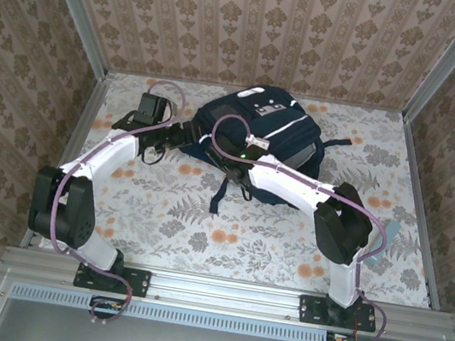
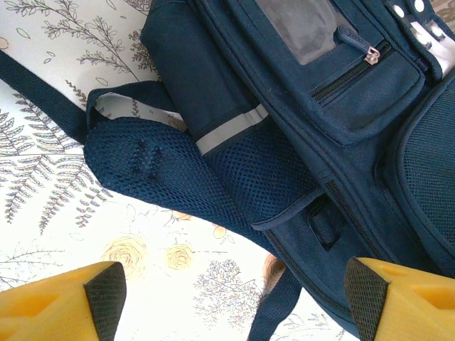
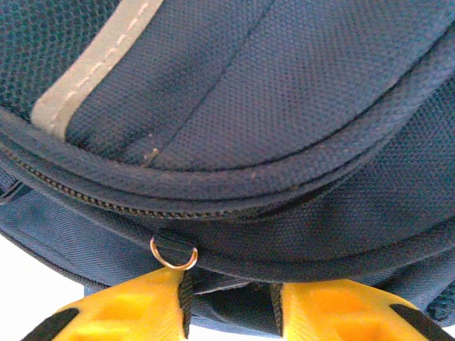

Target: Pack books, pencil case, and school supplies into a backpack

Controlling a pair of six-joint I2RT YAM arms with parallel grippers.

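Zip work, I'd say: the backpack (image 1: 290,129) lies upper centre of the top view, left gripper (image 2: 227,302) spread wide beside its mesh pocket (image 2: 263,177), right gripper (image 3: 231,288) narrowed at a small metal ring (image 3: 186,284), clamped or not I cannot tell, so next comes a firm pinch and a pull along the zip (image 3: 106,206).
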